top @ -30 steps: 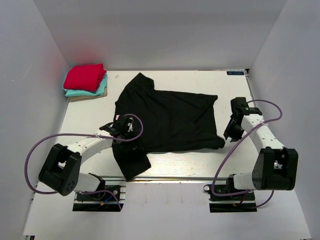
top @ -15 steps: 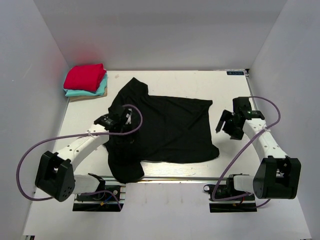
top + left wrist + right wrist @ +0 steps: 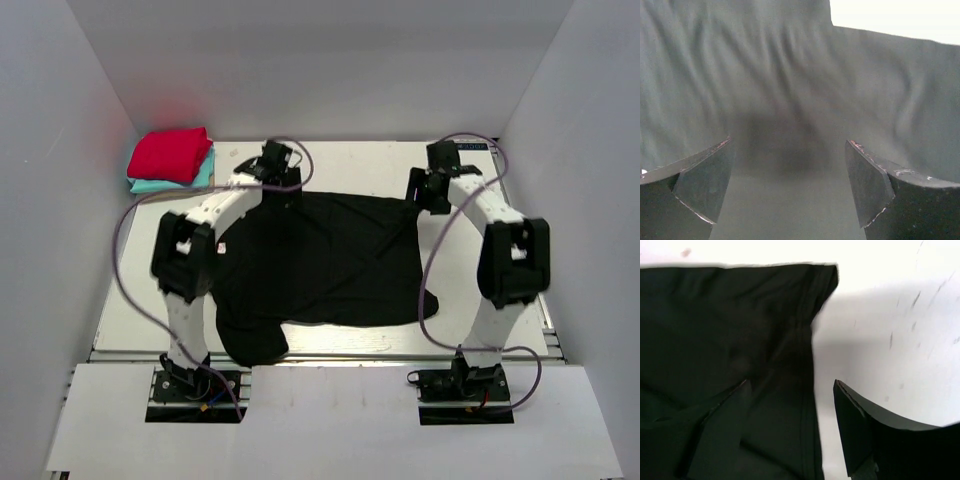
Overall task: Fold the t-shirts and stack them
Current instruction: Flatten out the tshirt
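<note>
Status: within the last second both arms have swung from the near half of the black shirt out to its 12 o'clock edge. Left tool hangs over cloth by the 11 o'clock sleeve, jaws wide apart, nothing between them. Right tool is at the 1 o'clock corner, jaws apart, one finger over the hem and the other over bare bench. Shirt lies spread mid-bench, unfolded, with one flap reaching the near edge at 7 o'clock. Red shirt, teal shirt and tan shirt sit folded and stacked at 10 o'clock. My read: spreading is done, and a far-edge grab for the first fold is next.
</note>
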Motion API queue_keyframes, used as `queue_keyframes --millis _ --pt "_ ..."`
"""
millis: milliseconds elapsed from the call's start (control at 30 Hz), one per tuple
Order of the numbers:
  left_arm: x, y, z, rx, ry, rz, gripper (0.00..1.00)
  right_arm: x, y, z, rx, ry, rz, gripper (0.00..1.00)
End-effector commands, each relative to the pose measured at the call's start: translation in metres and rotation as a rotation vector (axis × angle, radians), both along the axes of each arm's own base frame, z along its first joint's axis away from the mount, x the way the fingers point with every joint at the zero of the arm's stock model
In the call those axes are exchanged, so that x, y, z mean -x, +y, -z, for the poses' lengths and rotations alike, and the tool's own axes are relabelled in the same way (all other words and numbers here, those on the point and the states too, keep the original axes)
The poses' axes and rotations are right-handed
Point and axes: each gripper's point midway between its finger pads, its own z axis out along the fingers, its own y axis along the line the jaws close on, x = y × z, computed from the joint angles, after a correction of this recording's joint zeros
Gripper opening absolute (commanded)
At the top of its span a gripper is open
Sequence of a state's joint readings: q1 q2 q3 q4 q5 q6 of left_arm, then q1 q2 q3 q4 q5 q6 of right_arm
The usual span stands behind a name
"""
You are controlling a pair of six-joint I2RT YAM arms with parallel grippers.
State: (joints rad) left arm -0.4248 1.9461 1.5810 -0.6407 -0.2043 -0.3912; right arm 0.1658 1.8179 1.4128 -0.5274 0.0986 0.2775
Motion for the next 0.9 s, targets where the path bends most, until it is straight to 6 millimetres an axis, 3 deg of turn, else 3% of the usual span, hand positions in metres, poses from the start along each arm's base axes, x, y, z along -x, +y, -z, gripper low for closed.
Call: queue_keyframes --millis 0,33,167,233,300,333,367,467,533,567,767,833,867 --pt "-0.057 0.023 -0.023 -0.057 -0.096 -0.08 1.0 -0.031 -0.018 0.003 0.098 -0.006 0.047 0.72" --pt "-0.07 0.031 -0.018 -0.06 -0.09 -0.091 1.0 -0.036 -0.02 0.004 0.11 -0.007 0.048 0.7" --pt "-0.132 0.033 0.005 -0.032 -0.135 -0.091 1.0 -0.056 -0.015 0.02 0.109 0.013 0.04 0.67" --pt "-0.152 0.03 0.006 -0.001 -0.175 -0.072 1.0 -0.064 -0.016 0.026 0.112 0.011 0.047 0.63" --pt "-0.173 0.025 0.003 0.036 -0.248 -0.055 1.0 -0.067 -0.015 0.029 0.109 0.011 0.047 0.54" --pt "-0.175 0.024 0.015 0.033 -0.253 -0.037 1.0 -0.071 -0.011 0.032 0.092 0.017 0.041 0.5" --pt "-0.188 0.024 0.006 0.052 -0.317 -0.028 1.0 -0.071 -0.01 0.032 0.09 0.02 0.038 0.43" --pt "-0.2 0.017 0.029 0.059 -0.316 -0.003 1.0 -0.067 -0.008 0.036 0.079 0.05 0.047 0.41" --pt "-0.211 0.014 0.03 0.064 -0.334 -0.004 1.0 -0.061 -0.007 0.042 0.078 0.07 0.047 0.41" --pt "-0.211 0.012 0.046 0.067 -0.313 0.005 1.0 -0.058 -0.01 0.043 0.076 0.078 0.053 0.41" --pt "-0.214 0.008 0.059 0.077 -0.321 0.026 1.0 -0.048 -0.008 0.052 0.072 0.117 0.049 0.43" --pt "-0.214 0.004 0.063 0.082 -0.329 0.06 0.73 -0.047 -0.002 0.052 0.049 0.119 0.031 0.33" --pt "-0.213 0.002 0.067 0.081 -0.326 0.084 0.54 -0.047 0.001 0.052 0.034 0.122 0.026 0.24"
